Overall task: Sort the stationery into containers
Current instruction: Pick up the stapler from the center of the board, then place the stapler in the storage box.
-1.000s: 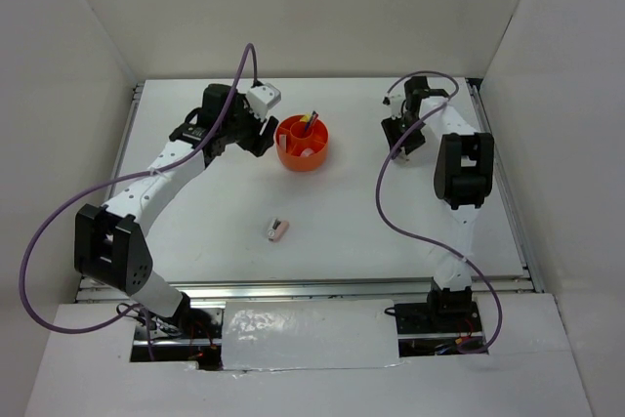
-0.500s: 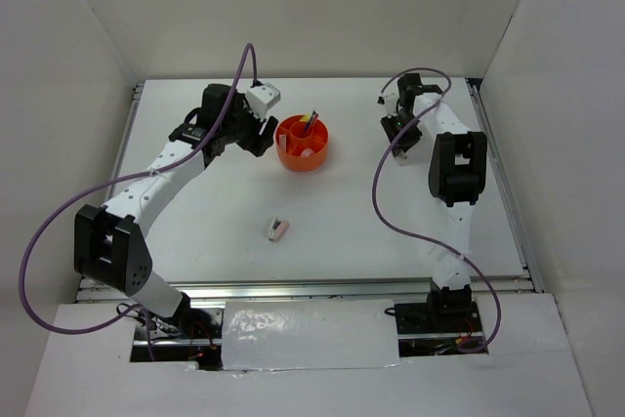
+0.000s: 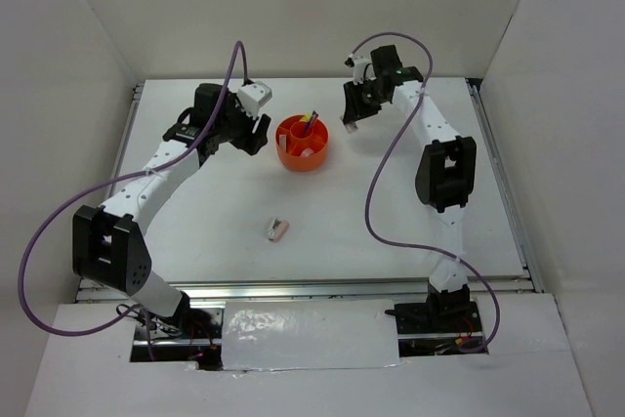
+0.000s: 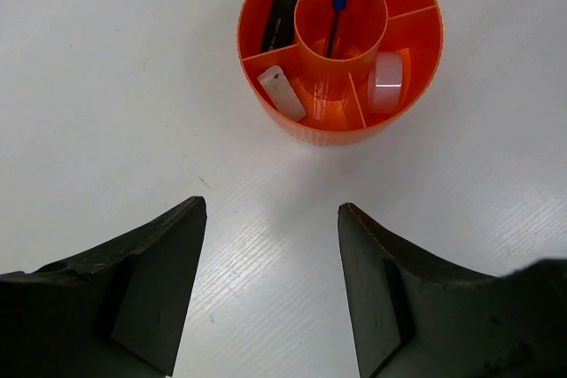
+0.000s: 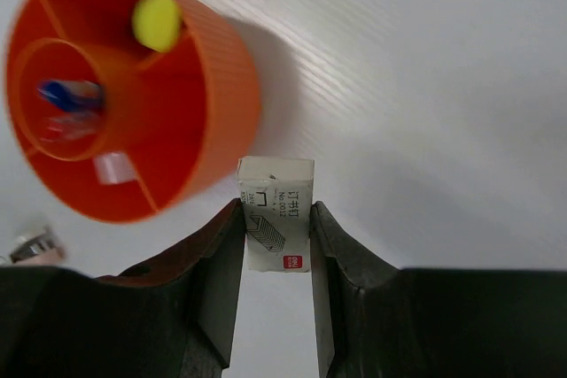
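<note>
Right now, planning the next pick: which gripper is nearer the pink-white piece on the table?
Left. The left gripper is beyond the pink-white piece, slightly to its left; the right gripper, shut on a white box, is farther back and well to its right.

White arm links, black joints, looping purple cables, black wedge-shaped gripper fingers
</note>
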Controlling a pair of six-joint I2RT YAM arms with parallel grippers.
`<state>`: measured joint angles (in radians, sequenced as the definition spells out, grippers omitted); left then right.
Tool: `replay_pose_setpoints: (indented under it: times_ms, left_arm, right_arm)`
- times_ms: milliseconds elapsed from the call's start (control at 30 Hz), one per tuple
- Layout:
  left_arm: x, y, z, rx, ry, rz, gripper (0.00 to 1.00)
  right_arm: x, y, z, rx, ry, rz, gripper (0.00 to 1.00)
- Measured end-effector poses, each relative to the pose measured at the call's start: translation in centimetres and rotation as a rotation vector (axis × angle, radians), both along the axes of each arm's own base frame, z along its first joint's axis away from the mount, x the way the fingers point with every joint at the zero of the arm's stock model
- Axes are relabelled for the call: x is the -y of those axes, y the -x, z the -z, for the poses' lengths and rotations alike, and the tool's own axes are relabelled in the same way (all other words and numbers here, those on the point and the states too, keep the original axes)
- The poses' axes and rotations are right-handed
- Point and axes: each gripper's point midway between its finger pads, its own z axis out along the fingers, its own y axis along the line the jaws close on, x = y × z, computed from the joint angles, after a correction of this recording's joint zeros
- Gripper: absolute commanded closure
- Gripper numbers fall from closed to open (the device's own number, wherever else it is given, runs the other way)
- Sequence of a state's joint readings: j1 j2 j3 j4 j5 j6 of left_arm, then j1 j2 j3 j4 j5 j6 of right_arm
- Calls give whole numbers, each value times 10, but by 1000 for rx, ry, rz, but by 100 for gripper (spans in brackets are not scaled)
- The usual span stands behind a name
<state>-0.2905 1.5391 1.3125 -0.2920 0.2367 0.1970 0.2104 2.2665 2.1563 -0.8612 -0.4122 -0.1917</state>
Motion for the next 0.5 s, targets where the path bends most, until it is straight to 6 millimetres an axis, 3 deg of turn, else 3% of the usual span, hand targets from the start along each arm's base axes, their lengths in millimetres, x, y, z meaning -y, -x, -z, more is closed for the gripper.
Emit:
replay_pose_setpoints:
  times_ms: [100,200,500]
  left_arm:
    - [1,1,0,-7,12,-4,27]
    - [1,1,-1,-10,20,-4,27]
    - [2,1,-1,-12,28,2,27]
  right_arm:
    - [-30,-4,-21,49,-77,-32,95]
    - [-52,-1,-28,57,-126,-56,95]
    - [-72,2,-38,60,-175,-69,92]
